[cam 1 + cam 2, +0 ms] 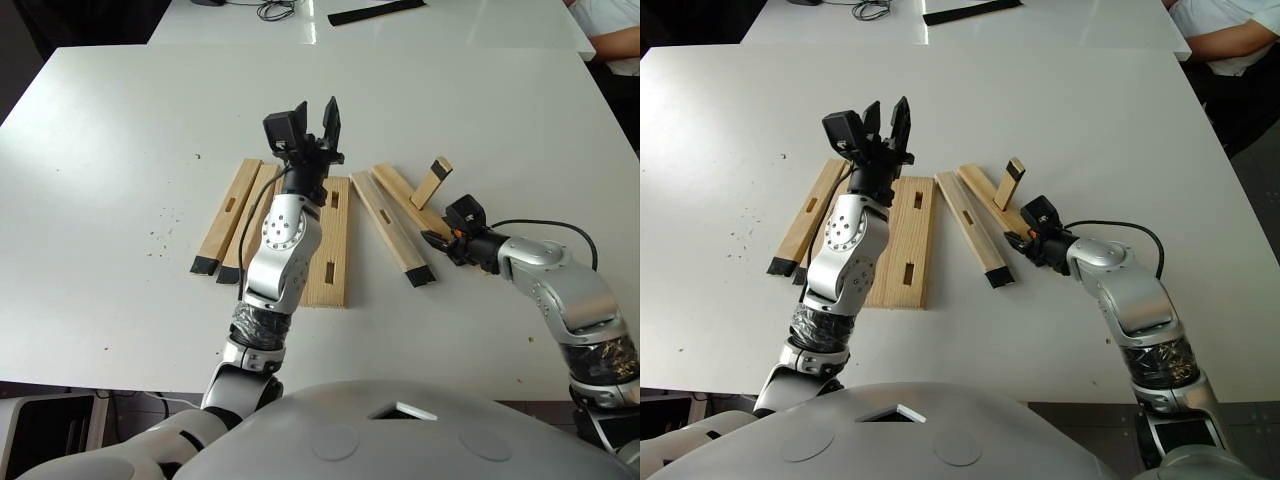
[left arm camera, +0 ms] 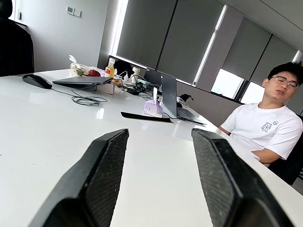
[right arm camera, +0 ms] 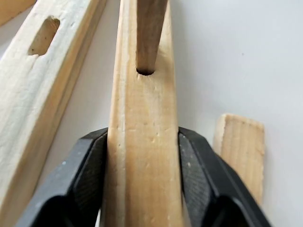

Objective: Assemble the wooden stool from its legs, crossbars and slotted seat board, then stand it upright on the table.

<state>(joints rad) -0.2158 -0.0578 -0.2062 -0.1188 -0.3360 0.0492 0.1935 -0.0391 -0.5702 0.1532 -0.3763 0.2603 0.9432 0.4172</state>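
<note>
The step in hand is judged to be the joining of crossbars to legs. One short pale wooden crossbar [image 1: 432, 182] is already seated in a slot of a pale wooden leg bar [image 1: 398, 188], which lies flat on the white table [image 1: 120, 130] to the robot's right of centre. The near end of that leg is clamped between the two black fingers of the right gripper [image 1: 436, 243], which are closed against its two sides. In the right wrist view a further short wooden piece [image 3: 239, 151] is seen lying just beside the held leg.

The left gripper [image 1: 318, 118] is held raised above the flat slotted wooden seat board [image 1: 336, 240], its fingers part open with nothing between them.

The held leg's long axis runs away from the robot, slanted so that its far end lies toward the robot's left. The crossbar rises out of it, tilted up and away. A second leg with a black-capped near end [image 1: 390, 228] is laid just beside it, almost parallel. Two more black-tipped legs [image 1: 226, 215] lie side by side on the far side of the seat board, to the robot's left.

The next move is judged to call for the held leg to be lifted with its crossbar up toward the left gripper
</note>
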